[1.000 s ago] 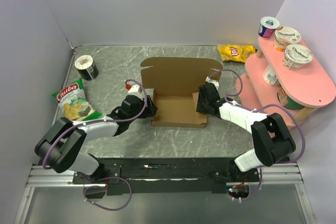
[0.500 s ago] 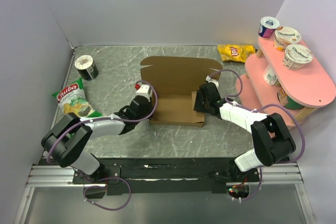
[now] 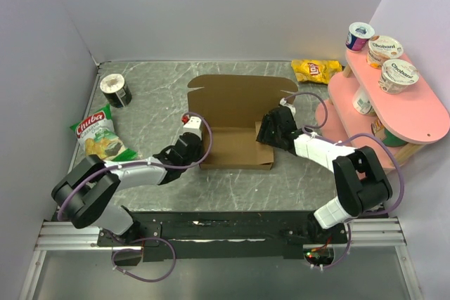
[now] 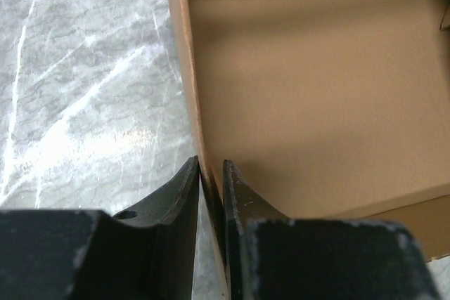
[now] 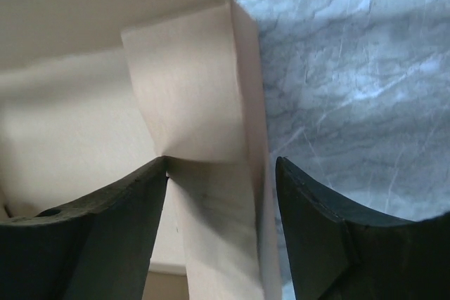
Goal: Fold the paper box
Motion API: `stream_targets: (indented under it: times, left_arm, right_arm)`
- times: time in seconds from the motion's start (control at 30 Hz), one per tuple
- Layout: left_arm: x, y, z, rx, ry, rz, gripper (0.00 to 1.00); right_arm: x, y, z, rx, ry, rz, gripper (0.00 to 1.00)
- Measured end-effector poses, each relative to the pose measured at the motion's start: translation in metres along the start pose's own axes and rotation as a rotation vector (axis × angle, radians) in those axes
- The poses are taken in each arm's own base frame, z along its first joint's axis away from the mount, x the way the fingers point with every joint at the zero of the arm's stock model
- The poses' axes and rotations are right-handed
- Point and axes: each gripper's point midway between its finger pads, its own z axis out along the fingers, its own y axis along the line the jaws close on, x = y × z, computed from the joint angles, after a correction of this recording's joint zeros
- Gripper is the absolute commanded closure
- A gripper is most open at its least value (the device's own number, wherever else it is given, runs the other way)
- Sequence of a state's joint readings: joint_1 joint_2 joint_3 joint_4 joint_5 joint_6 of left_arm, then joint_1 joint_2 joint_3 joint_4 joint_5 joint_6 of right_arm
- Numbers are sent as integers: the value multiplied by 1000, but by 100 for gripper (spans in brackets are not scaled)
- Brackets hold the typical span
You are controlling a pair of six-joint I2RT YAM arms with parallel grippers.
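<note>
The paper box is a brown cardboard tray in the middle of the table, with its lid flap standing up behind it. My left gripper sits at the tray's left wall. In the left wrist view its jaws are pinched on that wall, one finger outside and one inside. My right gripper is at the right wall. In the right wrist view it stands open, straddling the folded side flap, and its left fingertip touches the flap's crease.
A green chips bag and a black can lie at the left. A yellow chips bag lies at the back right. A pink three-tier shelf with yogurt cups fills the right side.
My left gripper moved in to the box's left wall and closed on it. My right gripper opened wider at the right wall and shifted slightly toward the back.
</note>
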State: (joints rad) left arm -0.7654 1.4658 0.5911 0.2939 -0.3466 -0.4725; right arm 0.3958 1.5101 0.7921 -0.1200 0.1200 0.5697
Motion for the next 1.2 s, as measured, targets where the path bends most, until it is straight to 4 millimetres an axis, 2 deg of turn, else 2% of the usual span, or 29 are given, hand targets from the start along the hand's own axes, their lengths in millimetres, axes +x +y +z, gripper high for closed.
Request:
stream_targets:
  times: [0.33, 0.53, 0.87, 1.1, 1.2]
  left_arm:
    - [4, 1, -6, 6, -2, 11, 82]
    - [5, 3, -9, 8, -2, 12, 82]
    - [6, 2, -11, 12, -2, 13, 82]
    - [8, 4, -14, 13, 0, 14, 82]
    - [7, 4, -15, 15, -4, 12, 82]
  right_arm:
    - [-20, 4, 2, 0, -64, 55, 31]
    - [-35, 8, 12, 20, -92, 64, 33]
    - [-39, 6, 14, 112, -109, 34, 53]
    - [-36, 9, 15, 157, -117, -1, 55]
    - [-37, 9, 16, 187, -116, -18, 51]
